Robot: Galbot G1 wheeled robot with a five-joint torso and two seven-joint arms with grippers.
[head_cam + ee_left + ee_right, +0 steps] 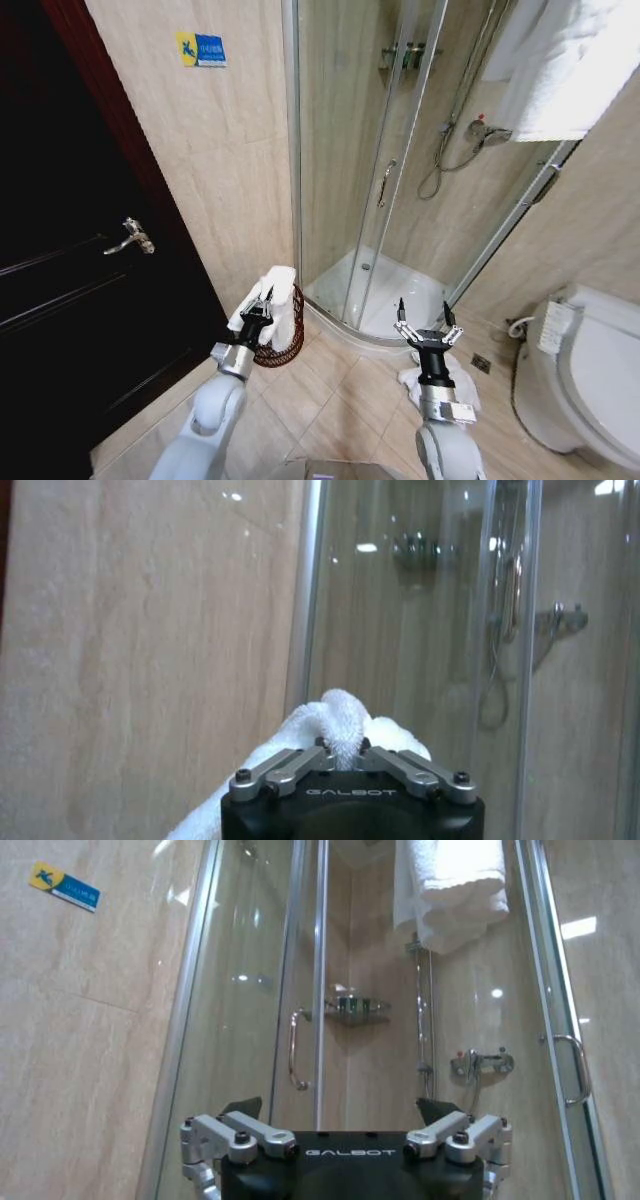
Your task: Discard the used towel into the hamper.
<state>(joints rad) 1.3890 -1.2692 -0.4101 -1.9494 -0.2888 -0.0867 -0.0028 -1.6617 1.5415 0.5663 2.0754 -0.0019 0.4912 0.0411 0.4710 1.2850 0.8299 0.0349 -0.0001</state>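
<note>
— GALBOT is printed on the left hand [342,759], whose fingers pinch a fold of white towel [340,718].
— And the hamper [287,345]?
— Reddish-brown wire basket on the floor by the shower, just beyond that hand, towel over it. Right hand [428,325] is spread wide, empty.

Head camera looks steeply down from above; both wrist cameras — low, seemingly level — share the shower door [300,990].
</note>
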